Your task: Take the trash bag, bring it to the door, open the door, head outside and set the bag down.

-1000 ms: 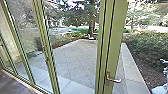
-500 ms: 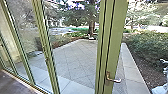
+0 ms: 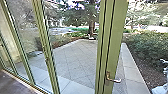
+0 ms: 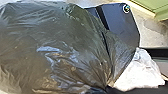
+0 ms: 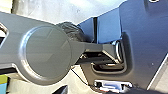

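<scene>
- Beyond the glazing, a paved yard [image 3: 75, 60] spreads out, and nothing in that outlook has shifted over the last second; the robot seems to be standing still, so the task is no nearer its end.
- Across the near side runs the green-framed glazing [image 3: 44, 37], with an upright door frame [image 3: 115, 37] close ahead; whether the door is open I cannot tell.
- The trash bag [image 4: 62, 45], dark, full and creased, is at the left wrist, near the robot's own base, and has yet to be put down outside. Its long axis runs from the swollen body to the gathered neck, which points to the left hand, the bulk lying away from it.
- Just beside that neck is a crumpled white piece [image 4: 142, 72].
- The left hand [image 4: 107, 88] looks clamped on the bunched neck, judging by the tight pleats. The right hand's state I cannot tell.
- Smallest is the lever handle [image 3: 116, 80] on the door frame.
</scene>
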